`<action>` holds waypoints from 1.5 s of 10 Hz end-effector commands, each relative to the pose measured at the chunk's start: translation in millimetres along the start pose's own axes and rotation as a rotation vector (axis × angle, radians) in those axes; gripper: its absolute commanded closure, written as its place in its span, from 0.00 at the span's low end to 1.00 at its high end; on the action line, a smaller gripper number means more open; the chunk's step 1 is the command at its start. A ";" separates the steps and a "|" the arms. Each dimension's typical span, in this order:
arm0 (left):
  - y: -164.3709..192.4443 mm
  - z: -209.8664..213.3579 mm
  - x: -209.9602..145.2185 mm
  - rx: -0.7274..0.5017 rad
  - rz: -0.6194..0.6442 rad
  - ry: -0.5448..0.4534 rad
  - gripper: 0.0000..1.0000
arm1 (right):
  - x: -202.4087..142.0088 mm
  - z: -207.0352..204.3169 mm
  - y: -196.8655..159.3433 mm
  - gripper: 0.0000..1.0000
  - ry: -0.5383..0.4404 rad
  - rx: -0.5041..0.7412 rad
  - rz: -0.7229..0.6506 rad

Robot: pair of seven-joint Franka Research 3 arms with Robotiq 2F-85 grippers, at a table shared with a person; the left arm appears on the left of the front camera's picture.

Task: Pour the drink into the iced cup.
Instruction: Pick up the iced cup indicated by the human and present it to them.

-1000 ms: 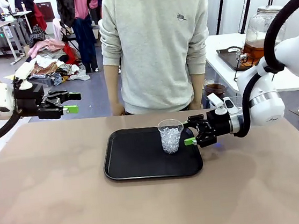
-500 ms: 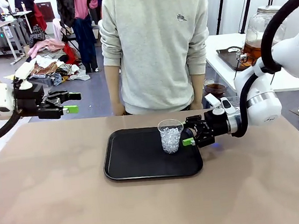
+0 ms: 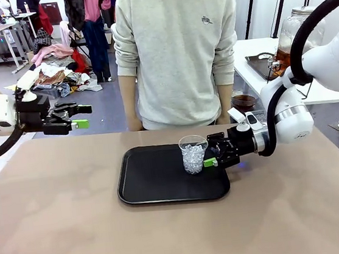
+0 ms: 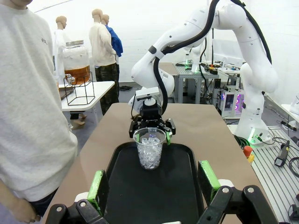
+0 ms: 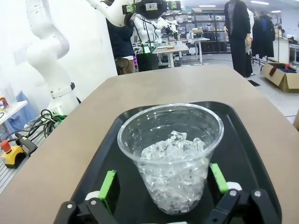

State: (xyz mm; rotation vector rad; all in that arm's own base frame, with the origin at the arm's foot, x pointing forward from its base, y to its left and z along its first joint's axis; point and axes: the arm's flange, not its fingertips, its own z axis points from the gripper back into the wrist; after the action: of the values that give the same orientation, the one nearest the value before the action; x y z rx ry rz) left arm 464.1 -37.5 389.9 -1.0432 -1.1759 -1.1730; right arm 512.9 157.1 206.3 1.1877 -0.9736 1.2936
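Observation:
The iced cup (image 3: 193,153), clear plastic and mostly full of ice, stands upright on a black tray (image 3: 145,182). My right gripper (image 3: 207,159) is open and level with the cup's lower half on its right side. In the right wrist view its green pads (image 5: 110,184) flank the cup (image 5: 172,154) without pressing it. My left gripper (image 3: 81,115) hangs open and holds nothing beyond the table's left far edge. The drink (image 3: 287,58), amber liquid in a large lidded glass jar, sits on a white side table at the back right, far from both grippers.
A person in a grey sweater (image 3: 179,46) stands at the far edge, arms down behind the tray. The jar rests on a black wire stand (image 4: 79,93) on the side table. Brown tabletop (image 3: 78,235) lies bare around the tray.
My right gripper has slid left along the tray's right edge, closing in on the cup. The left arm, cup and person have stayed still.

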 end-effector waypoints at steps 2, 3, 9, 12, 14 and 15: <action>-0.8 0.0 1.9 0.001 -0.004 0.001 0.00 | 0.2 -12.2 -7.8 0.00 0.041 0.031 -0.024; -0.8 0.0 1.9 0.001 -0.004 0.001 0.00 | -0.7 -16.1 -8.1 0.00 0.044 0.034 -0.028; -0.8 0.0 1.9 0.001 -0.004 0.001 0.00 | -3.9 -35.9 -10.0 0.00 0.040 0.027 -0.027; -0.8 0.0 1.9 0.001 -0.004 0.001 0.00 | -3.2 -43.5 -10.2 0.00 0.003 0.003 -0.034; -0.8 0.0 1.9 0.001 -0.004 0.001 0.00 | -3.9 -47.1 -10.7 0.00 -0.014 -0.013 -0.030; -0.8 0.0 1.9 0.001 -0.004 0.001 0.00 | -4.1 -48.6 -11.1 0.00 -0.015 -0.030 -0.026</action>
State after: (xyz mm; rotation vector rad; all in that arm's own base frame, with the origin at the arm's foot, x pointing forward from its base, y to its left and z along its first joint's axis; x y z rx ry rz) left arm 464.1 -37.5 389.9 -1.0432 -1.1759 -1.1730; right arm 513.7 195.3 195.0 1.2065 -0.9550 1.2728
